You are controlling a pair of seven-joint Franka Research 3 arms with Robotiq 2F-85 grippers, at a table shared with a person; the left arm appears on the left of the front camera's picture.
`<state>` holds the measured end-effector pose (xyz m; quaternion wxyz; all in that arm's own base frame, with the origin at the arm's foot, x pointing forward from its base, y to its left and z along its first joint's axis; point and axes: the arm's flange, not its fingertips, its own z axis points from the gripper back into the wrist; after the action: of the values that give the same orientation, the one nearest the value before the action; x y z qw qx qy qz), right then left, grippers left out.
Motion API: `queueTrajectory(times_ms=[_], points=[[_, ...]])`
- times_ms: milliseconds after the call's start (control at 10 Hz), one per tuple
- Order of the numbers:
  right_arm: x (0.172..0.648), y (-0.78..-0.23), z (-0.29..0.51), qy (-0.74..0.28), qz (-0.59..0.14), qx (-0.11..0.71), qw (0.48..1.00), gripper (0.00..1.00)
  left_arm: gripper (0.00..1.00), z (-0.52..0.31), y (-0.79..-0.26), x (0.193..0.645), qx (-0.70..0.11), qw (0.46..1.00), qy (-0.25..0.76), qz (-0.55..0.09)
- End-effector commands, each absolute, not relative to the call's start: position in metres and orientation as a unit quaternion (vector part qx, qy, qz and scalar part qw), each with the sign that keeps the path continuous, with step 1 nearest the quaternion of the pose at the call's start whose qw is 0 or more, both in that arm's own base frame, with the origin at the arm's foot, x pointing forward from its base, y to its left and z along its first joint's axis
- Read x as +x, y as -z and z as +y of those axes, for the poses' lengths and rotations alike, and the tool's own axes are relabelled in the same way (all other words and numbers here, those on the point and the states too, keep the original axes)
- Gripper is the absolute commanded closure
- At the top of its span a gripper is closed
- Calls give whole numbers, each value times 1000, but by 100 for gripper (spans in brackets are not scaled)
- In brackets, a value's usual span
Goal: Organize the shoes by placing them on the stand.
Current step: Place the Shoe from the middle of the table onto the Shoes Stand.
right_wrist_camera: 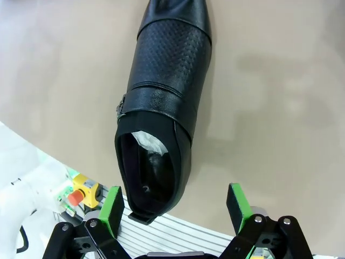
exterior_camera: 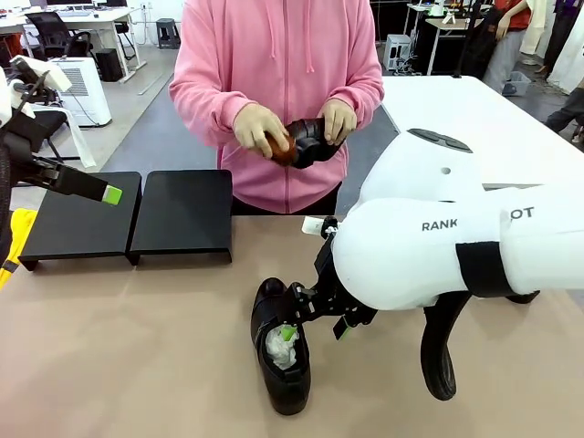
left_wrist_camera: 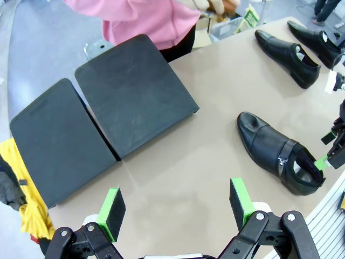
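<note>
One black glossy shoe [exterior_camera: 281, 351] with white paper stuffing lies on the tan table near its front edge. My right gripper [exterior_camera: 315, 333] hangs open just above its heel end. In the right wrist view the shoe [right_wrist_camera: 164, 102] points away and its heel sits between the spread fingers, nearer the left pad [right_wrist_camera: 111, 209]. My left gripper [left_wrist_camera: 178, 208] is open and holds nothing, hovering near the stand [left_wrist_camera: 132, 91], whose two black units [exterior_camera: 182, 214] are bare. Two more shoes [left_wrist_camera: 285, 51] lie farther off on the table. The person holds another shoe [exterior_camera: 310, 141] in both hands.
The person in a pink hoodie [exterior_camera: 274, 55] stands at the far edge, rubbing the held shoe with a brown brush [exterior_camera: 281, 149]. A yellow object [left_wrist_camera: 27, 199] lies left of the stand. A yellow box with a red button [right_wrist_camera: 81, 194] sits below the table's near edge.
</note>
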<state>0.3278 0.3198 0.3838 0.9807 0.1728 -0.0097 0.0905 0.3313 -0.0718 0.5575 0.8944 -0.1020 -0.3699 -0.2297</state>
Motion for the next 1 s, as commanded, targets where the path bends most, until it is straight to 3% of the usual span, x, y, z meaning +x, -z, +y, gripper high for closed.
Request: queueTrajectory(times_ms=[0,200,400,700,800,900], points=[[306,-386,314,-82,-17,159,984,0,0,-72,-557,331,-102,894,230,-370],[294,-405,248,19,-45,101,994,0,0,-150,-549,317,-56,882,306,-354],[285,-419,183,108,-57,86,989,0,0,-210,-560,296,-40,888,300,-346],[281,-423,147,156,-51,73,984,0,0,-261,-561,284,-42,936,247,-247],[311,-437,166,121,-61,91,987,0,0,-233,-565,304,-20,945,190,-266],[311,-437,166,121,-61,91,987,0,0,-260,-553,273,-50,919,278,-276]])
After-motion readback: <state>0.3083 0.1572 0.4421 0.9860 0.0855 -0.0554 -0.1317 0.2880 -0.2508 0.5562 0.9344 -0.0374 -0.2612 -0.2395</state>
